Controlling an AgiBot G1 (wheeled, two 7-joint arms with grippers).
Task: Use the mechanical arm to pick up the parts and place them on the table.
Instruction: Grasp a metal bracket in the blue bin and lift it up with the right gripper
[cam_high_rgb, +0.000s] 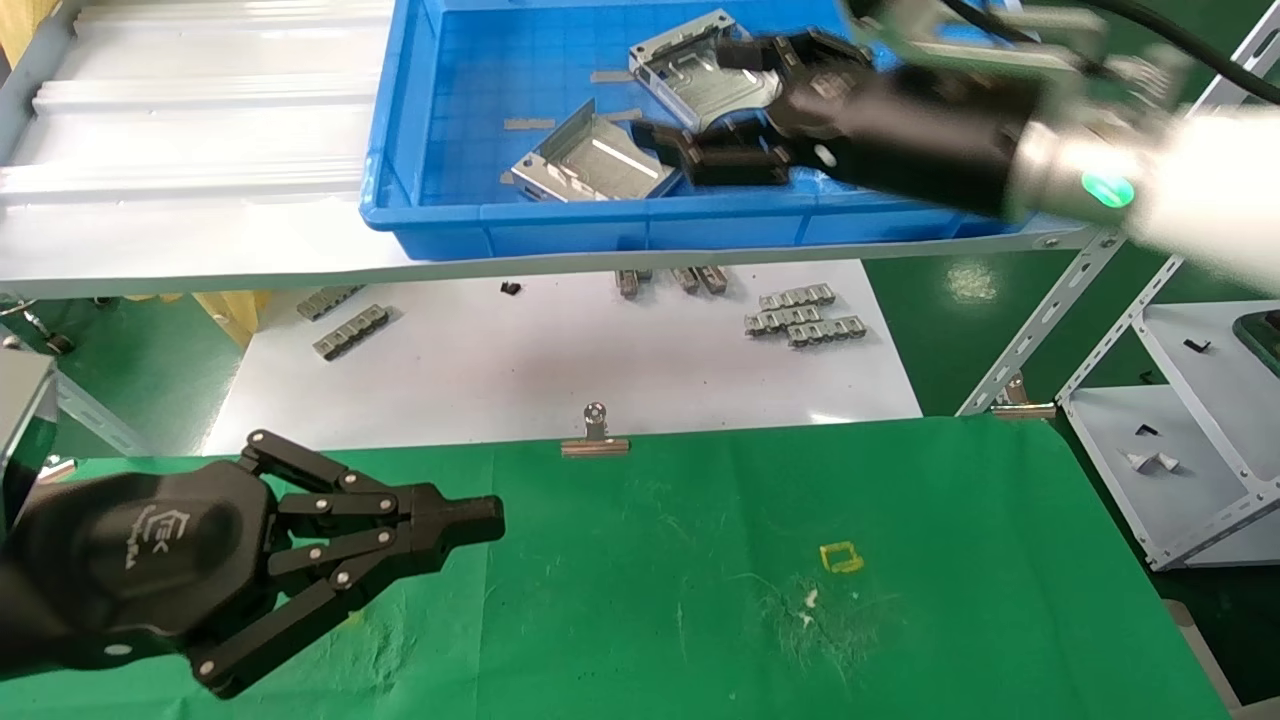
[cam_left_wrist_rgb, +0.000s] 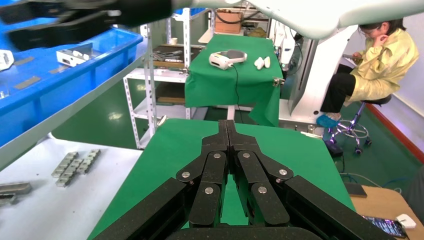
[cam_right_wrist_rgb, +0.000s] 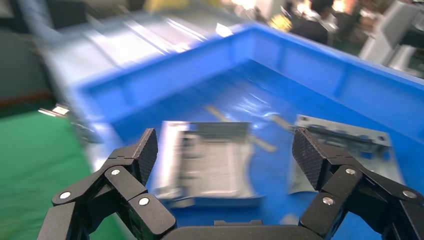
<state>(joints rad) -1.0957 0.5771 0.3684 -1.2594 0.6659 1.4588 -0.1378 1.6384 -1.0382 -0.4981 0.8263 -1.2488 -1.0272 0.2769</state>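
Right end effector (cam_high_rgb: 715, 105) spread wide over parts (cam_high_rgb: 597, 160) in blue bin (cam_high_rgb: 600, 225), left end effector (cam_high_rgb: 485, 520) closed, empty, logo illegible

The head camera looks steeply down from above the green cloth-covered table (cam_high_rgb: 700, 580) toward the blue plastic bin (cam_high_rgb: 440, 215) on the shelf behind it — each wrist camera peers along its own black fingers, the right close over that bin (cam_right_wrist_rgb: 320, 70), the left low across the table (cam_left_wrist_rgb: 300, 150).

Three parts (cam_high_rgb: 597, 158) (cam_high_rgb: 703, 68) lie in the bin (cam_high_rgb: 440, 215) on the shelf behind the table (cam_high_rgb: 700, 600), with toothed strips (cam_high_rgb: 803, 317) on the sheet (cam_high_rgb: 520, 370) between bin and table.
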